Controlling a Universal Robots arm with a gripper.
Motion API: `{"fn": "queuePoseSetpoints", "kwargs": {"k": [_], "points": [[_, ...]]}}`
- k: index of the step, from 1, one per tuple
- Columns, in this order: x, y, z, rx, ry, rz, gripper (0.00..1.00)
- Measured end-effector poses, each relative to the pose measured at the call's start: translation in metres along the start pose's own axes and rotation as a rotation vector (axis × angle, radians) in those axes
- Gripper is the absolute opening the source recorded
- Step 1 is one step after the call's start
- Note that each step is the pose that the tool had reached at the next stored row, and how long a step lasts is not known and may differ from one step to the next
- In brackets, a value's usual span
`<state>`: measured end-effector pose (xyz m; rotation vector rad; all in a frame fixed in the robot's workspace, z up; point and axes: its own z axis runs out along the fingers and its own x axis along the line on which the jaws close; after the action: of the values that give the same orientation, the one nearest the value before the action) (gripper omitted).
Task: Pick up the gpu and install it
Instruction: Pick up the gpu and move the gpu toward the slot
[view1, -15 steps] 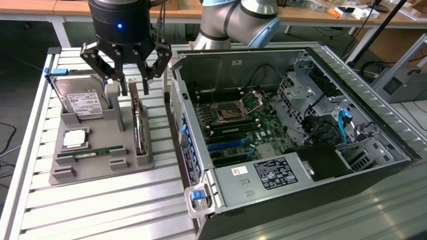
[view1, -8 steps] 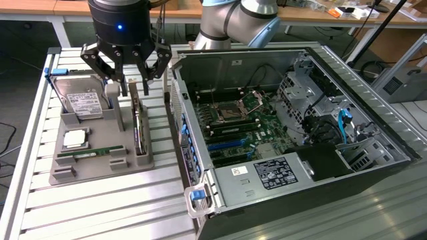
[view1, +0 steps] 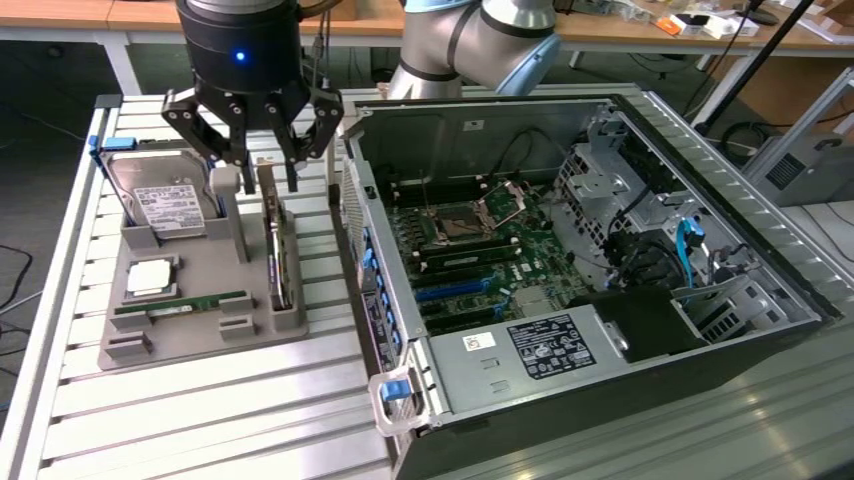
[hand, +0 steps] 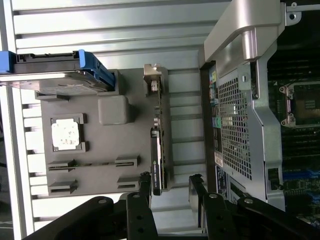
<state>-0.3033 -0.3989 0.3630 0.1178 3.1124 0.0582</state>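
Observation:
The gpu (view1: 276, 255) stands on its long edge in a slot of the grey holder tray (view1: 200, 335), on the exterior view's left, beside the open computer case. In the wrist view the gpu (hand: 157, 150) shows edge-on, with its silver bracket (hand: 152, 80) at one end. My gripper (view1: 264, 168) hangs open well above the card, one finger on each side of its line and nothing between them. The black fingertips (hand: 145, 182) frame the card's other end in the wrist view, where the gripper (hand: 170, 184) is open and apart from the card.
The tray also carries a silver hard drive (view1: 167, 205), a square processor (view1: 150, 278) and a slim memory stick (view1: 180, 303). The open case (view1: 561, 250) with its motherboard (view1: 467, 240) lies to the exterior view's right. The case's metal wall (hand: 240, 100) stands close beside the tray.

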Motion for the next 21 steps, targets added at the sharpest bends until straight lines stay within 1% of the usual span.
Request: {"fn": "queuePoseSetpoints", "kwargs": {"k": [21], "points": [[0.0001, -0.0002, 0.0042, 0.0001, 0.0001, 0.0, 0.44]]}}
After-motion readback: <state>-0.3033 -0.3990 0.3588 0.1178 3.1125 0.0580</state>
